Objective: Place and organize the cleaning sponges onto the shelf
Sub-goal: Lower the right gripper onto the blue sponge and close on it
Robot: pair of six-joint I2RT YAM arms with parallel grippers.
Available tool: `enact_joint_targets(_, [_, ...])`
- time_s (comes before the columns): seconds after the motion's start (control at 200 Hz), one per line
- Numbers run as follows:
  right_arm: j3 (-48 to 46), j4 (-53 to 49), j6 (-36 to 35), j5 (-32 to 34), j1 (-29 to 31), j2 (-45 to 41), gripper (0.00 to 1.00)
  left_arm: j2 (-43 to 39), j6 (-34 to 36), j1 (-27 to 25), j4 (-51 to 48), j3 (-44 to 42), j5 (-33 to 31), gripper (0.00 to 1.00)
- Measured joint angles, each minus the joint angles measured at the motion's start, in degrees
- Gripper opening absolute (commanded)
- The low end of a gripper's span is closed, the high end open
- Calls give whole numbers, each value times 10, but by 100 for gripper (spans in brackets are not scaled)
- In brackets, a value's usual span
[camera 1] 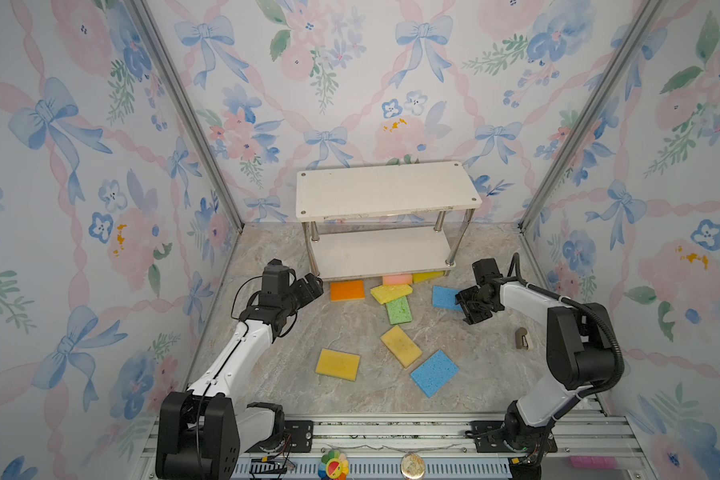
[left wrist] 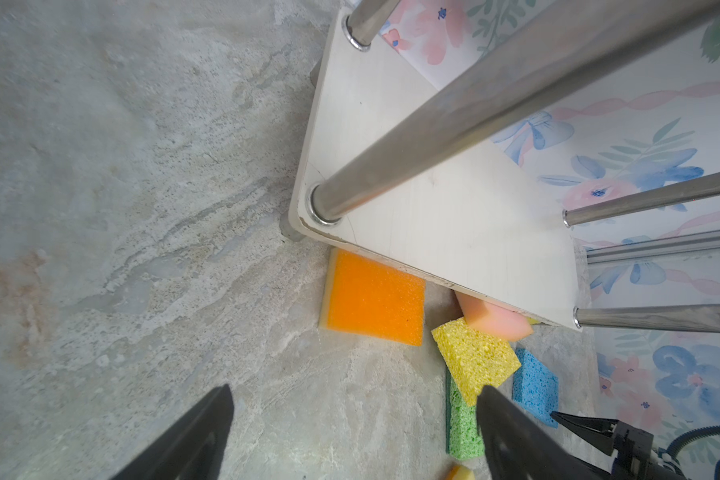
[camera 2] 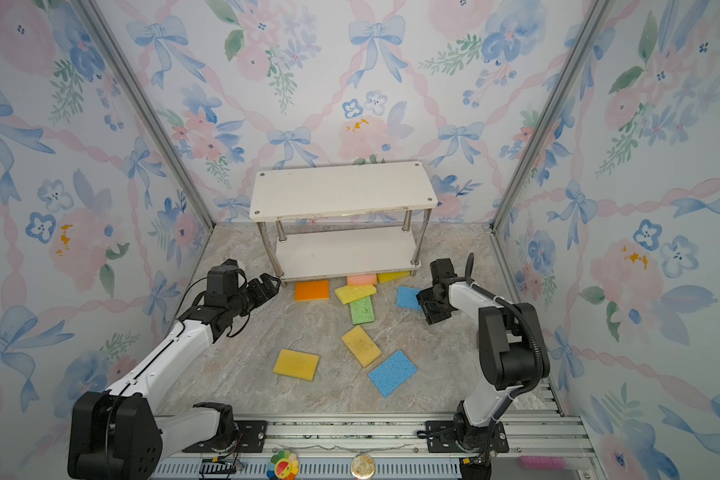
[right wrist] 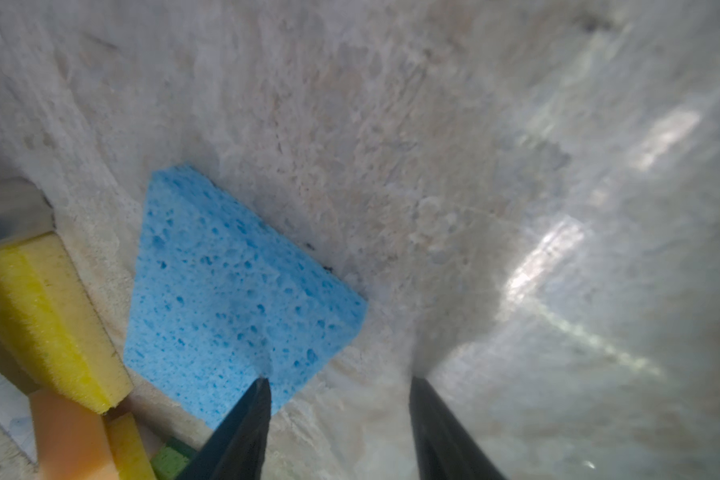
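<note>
The shelf (camera 1: 387, 191) (camera 2: 341, 189) stands at the back with both white boards bare. Several sponges lie on the floor in front of it: orange (camera 1: 347, 289) (left wrist: 375, 299), yellow (camera 1: 390, 293) over green (camera 1: 398, 311), pink (camera 1: 397, 279) and yellow (camera 1: 428, 276) half under the lower board, blue (camera 1: 444, 297) (right wrist: 225, 286). Nearer lie tan-yellow (camera 1: 400, 345), yellow (camera 1: 337, 364) and blue (camera 1: 434, 372) ones. My left gripper (camera 1: 314, 286) (left wrist: 354, 388) hangs open by the shelf's front left leg, holding nothing. My right gripper (camera 1: 464, 305) (right wrist: 337, 380) is open, one fingertip on the far blue sponge's edge, the other over bare floor.
A small grey-tan object (camera 1: 521, 337) lies on the floor by the right arm. An aluminium rail (camera 1: 391, 432) carrying both arm bases runs along the front, with small trinkets (camera 1: 334, 464) below it. Floral walls close in three sides.
</note>
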Motion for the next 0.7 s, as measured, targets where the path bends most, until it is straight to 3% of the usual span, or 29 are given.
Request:
enact_joint_targets(0.33, [26,5,-10,9,-5,26,47,0,5,3,0,-1,0,93])
enact_joint_targets(0.7, [48,8,-22,10,-8,50,17,0,15,14,0,-10,3,94])
